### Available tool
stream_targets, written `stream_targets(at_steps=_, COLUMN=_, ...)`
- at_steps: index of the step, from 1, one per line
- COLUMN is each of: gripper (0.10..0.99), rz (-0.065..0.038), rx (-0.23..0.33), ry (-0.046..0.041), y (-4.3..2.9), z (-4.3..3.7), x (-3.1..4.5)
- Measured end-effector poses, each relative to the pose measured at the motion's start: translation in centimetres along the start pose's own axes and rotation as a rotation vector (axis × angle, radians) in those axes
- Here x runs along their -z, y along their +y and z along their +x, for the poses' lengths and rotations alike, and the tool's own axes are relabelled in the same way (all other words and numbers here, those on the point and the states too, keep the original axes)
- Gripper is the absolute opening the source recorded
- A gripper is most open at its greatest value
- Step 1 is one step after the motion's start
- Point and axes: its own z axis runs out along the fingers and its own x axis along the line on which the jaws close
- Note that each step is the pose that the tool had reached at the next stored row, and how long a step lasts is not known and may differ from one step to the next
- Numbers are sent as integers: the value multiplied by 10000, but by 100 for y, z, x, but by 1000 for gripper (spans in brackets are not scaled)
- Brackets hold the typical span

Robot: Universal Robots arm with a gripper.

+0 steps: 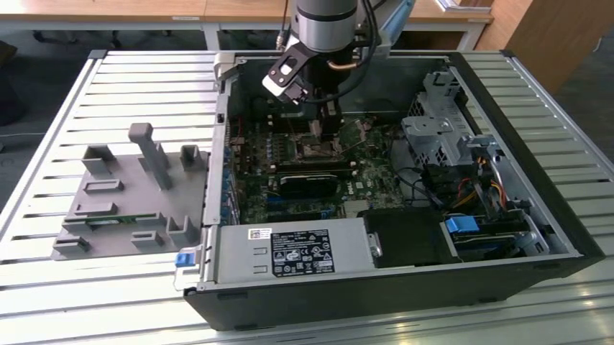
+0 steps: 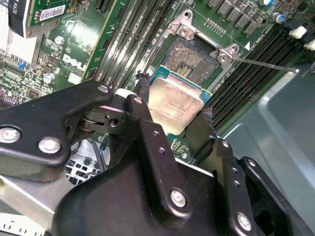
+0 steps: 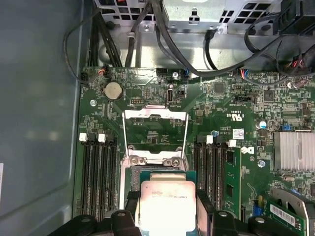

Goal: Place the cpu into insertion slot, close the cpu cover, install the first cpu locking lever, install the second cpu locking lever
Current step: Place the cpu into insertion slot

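My gripper (image 1: 326, 134) reaches down into the open computer case (image 1: 537, 215), over the motherboard. It is shut on the cpu (image 2: 174, 101), a flat silver-grey square pinched by its edges between the two black fingers (image 2: 204, 118). The cpu (image 3: 167, 204) hangs over one side of the insertion slot (image 2: 189, 55), whose dark pin field is partly exposed; I cannot tell whether they touch. The cpu cover (image 3: 155, 113) is swung open and stands upright beyond the slot (image 3: 134, 174). One thin locking lever (image 2: 261, 64) sticks out free beside the slot.
A black card (image 1: 312, 181) sits just in front of the slot. Memory slots (image 3: 98, 177) flank it on both sides. Cables (image 3: 187, 59) and a drive cage (image 1: 436, 136) crowd the case's right side. A grey fixture (image 1: 125, 190) stands on the slatted table.
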Motion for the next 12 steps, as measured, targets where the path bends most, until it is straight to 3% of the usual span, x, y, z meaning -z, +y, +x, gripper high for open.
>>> stream_targets(at_steps=12, gripper=541, rz=0, rx=0, ry=0, y=-3, z=0, x=-35)
